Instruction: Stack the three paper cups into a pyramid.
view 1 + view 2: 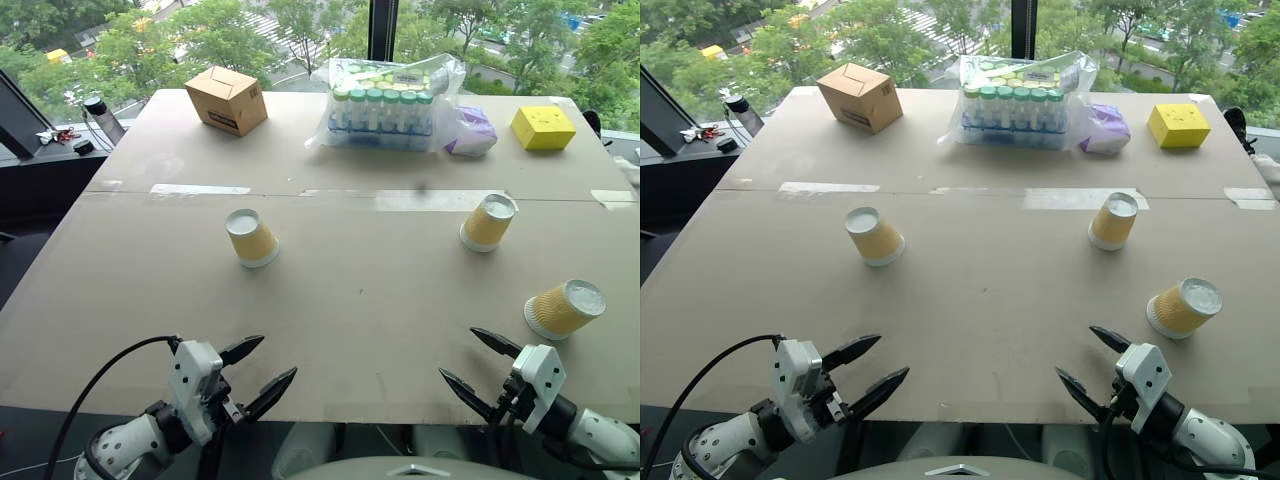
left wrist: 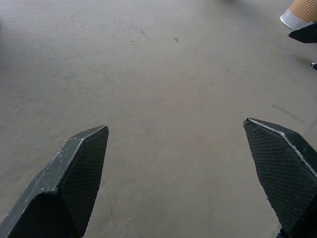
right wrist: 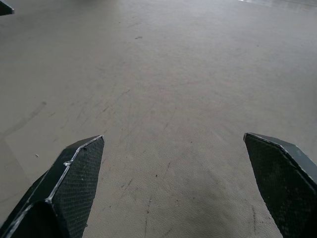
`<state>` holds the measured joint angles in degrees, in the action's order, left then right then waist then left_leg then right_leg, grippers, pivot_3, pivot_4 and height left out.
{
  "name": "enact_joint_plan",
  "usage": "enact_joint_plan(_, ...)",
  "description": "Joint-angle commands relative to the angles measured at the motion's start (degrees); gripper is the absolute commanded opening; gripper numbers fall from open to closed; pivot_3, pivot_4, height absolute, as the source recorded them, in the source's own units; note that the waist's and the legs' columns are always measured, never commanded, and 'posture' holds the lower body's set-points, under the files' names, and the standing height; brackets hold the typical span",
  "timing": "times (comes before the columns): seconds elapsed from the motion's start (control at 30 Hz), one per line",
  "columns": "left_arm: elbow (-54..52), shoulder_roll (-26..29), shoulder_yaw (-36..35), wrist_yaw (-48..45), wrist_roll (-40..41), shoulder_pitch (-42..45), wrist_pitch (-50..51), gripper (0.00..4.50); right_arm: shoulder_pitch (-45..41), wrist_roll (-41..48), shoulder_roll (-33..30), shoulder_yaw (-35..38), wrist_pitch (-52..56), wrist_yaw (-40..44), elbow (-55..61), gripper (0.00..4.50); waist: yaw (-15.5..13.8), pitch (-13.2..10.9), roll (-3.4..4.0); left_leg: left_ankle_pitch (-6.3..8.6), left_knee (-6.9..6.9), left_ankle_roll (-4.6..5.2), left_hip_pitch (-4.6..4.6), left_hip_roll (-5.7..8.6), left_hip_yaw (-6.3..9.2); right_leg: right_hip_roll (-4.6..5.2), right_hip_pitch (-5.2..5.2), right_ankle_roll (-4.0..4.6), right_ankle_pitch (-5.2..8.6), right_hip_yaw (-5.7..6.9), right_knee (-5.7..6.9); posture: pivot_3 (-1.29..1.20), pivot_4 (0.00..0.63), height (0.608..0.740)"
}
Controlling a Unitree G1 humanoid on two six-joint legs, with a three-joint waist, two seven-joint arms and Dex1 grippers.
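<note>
Three yellow-orange paper cups stand apart on the brown table [image 1: 350, 300]. The left cup [image 1: 252, 238] and the middle-right cup [image 1: 488, 222] rest rim down, white base up. The far-right cup [image 1: 565, 309] rests rim down too. My left gripper [image 1: 278, 356] hovers open at the table's near edge, well short of the left cup. My right gripper [image 1: 457, 351] is open too, near the front edge, just short and left of the far-right cup. Nothing sits between either pair of fingers. The left wrist view catches a cup [image 2: 302, 12] beyond a right fingertip.
Along the back of the table sit a cardboard box [image 1: 227, 99], a clear bag of green-capped tubes [image 1: 385, 105], a purple packet [image 1: 470, 130] and a yellow box [image 1: 543, 127]. Tape strips [image 1: 200, 189] cross the table's seam. A black cylinder [image 1: 103, 118] stands off the left edge.
</note>
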<state>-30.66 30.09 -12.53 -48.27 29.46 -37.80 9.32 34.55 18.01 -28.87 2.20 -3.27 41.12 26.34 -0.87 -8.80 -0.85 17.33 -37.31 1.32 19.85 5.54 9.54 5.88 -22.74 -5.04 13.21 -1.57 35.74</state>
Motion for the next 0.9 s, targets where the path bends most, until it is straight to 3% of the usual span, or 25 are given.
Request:
enact_joint_plan(0.03, 0.0, 0.5, -0.7, -0.3, 0.5, 1.7, -0.7, 4.50, 0.0, -0.1, 0.5, 0.3, -2.1, 0.2, 0.2, 4.45, 0.0, 0.0, 0.00, 0.00, 0.00, 0.00, 0.00, 0.00, 0.00, 0.00, 0.00, 0.00, 0.00, 0.00, 0.00, 0.00, 0.150, 0.740)
enact_joint_plan(0.27, -2.5, 1.4, -0.7, -0.5, 5.3, 9.6, 3.2, 4.50, -6.5, -2.4, 3.2, -0.8, 0.3, -5.3, 5.1, 4.45, 0.2, 0.0, 0.03, -0.02, -0.01, -0.03, -0.03, 0.00, 0.09, -0.03, 0.00, 0.00, -0.08, 0.05, 0.02, 0.00, 0.150, 0.740)
enact_joint_plan(0.5, -1.8, 4.5, -0.4, -6.3, 11.5, 19.0, 4.8, 4.50, -23.9, -3.6, 2.5, -0.7, 19.4, -14.8, 14.4, 4.45, -0.1, 0.0, 0.05, -0.14, 0.00, -0.26, -0.01, 0.02, 0.09, -0.07, -0.06, 0.17, -0.19, 0.05, 0.04, 0.00, 0.150, 0.740)
enact_joint_plan(0.6, -2.8, 7.0, 1.7, -8.8, 13.2, 24.3, 7.3, 4.50, -27.8, -2.2, 1.5, 6.3, 23.6, -17.4, 12.7, 4.45, -0.4, 0.0, 0.04, -0.17, -0.02, -0.29, 0.05, 0.10, 0.19, -0.04, -0.08, 0.18, -0.20, 0.10, 0.03, 0.00, 0.150, 0.740)
enact_joint_plan(0.9, -1.1, 10.7, 5.5, -13.7, 16.0, 33.6, 12.3, 4.50, -18.8, 0.1, -1.8, 25.0, 32.6, -19.0, 14.3, 4.45, 0.2, 0.0, 0.11, -0.17, 0.08, -0.29, 0.44, 0.15, 0.02, 0.01, -0.58, 0.20, -0.21, -0.06, 0.01, 0.00, 0.150, 0.740)
